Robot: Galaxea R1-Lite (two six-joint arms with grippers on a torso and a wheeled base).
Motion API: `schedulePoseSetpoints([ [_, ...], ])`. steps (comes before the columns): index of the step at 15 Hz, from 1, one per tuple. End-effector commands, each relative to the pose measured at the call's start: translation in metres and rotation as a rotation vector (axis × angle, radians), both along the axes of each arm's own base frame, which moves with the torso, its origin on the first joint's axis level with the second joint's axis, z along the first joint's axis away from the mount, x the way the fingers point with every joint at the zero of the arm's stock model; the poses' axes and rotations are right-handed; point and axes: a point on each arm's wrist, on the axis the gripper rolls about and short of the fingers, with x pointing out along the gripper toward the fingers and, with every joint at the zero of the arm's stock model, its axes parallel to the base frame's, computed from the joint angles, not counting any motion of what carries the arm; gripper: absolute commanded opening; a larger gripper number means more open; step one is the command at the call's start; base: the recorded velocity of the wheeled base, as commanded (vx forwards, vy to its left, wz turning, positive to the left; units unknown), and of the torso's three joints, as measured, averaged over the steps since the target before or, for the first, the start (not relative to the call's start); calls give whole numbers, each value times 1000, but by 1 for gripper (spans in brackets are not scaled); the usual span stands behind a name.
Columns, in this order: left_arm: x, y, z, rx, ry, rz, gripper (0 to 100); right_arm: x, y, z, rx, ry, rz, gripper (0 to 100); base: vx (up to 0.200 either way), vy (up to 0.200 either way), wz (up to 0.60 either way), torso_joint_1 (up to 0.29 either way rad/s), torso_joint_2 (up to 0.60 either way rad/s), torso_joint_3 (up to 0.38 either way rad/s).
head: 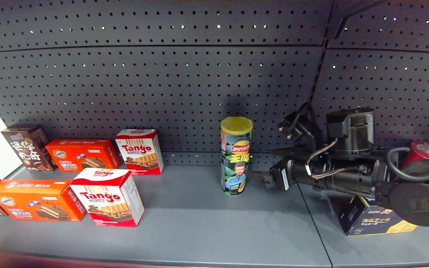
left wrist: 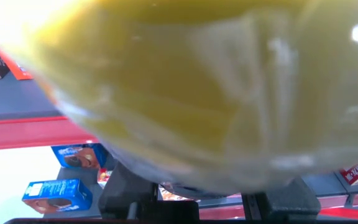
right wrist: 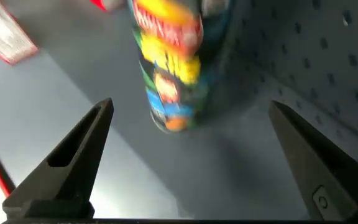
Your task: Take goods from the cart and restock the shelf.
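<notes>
The right gripper [head: 258, 178] is wide open and holds nothing. Its two fingers [right wrist: 79, 155] are far apart. Under its arm lies a dark box [head: 371, 219]. Just past the finger tips stands the chip can [head: 236, 156], straight up on the shelf [head: 199, 223] and not touching them. Far beyond the can sit red wafer boxes [head: 140, 150]. A big yellow thing [left wrist: 185, 93] is right up against the left gripper [left wrist: 197, 202]. Most likely it is gripped.

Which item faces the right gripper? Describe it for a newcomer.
On the grey metal shelf backed by dark pegboard, look right of the cardboard snack boxes. The tall cylindrical can with a yellow lid stands alone; its neighbours are all boxes.
</notes>
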Motion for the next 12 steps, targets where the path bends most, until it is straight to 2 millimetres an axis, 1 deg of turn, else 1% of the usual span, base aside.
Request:
schedulePoseSetpoints([
  [1, 0, 0, 0, 0, 0, 0, 0, 11, 2, -4, 17, -4, 24, 100, 0, 0, 0, 0, 0, 0],
  [4, 0, 0, 1, -1, -1, 2, 0, 13, 6, -9, 52, -9, 117, 100, 0, 0, 0, 0, 0, 0],
  [6, 0, 0, 1, -1, -3, 2, 0, 21, 4, -14, 60, -9, 143, 100, 0, 0, 0, 0, 0, 0],
  [9, 0, 0, 1, 0, -4, 2, 0, 33, -6, -23, 25, -24, 130, 100, 0, 0, 0, 0, 0, 0],
  [12, 0, 0, 1, 2, -5, 0, 0, 43, -16, -28, 44, -31, 192, 100, 0, 0, 0, 0, 0, 0],
])
